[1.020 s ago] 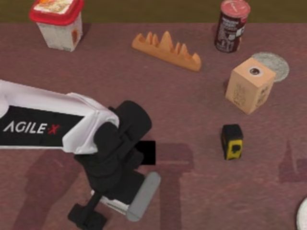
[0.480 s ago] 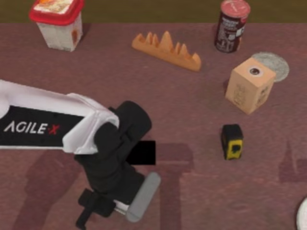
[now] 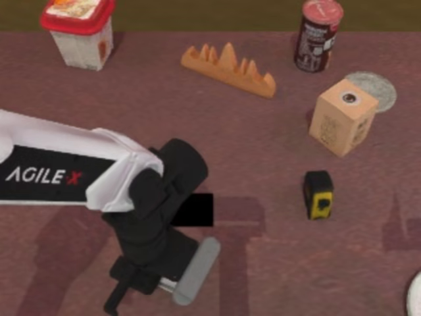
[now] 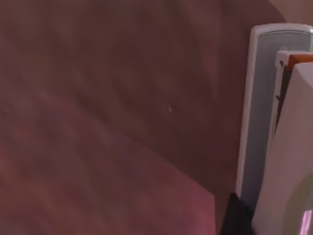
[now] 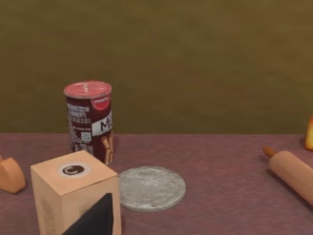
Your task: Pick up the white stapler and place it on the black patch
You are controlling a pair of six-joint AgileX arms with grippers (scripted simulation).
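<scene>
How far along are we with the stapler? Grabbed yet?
Done: the left gripper has reached the stapler near the table's front edge and looks shut on it. In hand: the grasp; I cannot tell whether it is lifted yet. Left: lift it, carry it to the patch, which the arm half covers, and release it. The right arm is parked at the lower right.
</scene>
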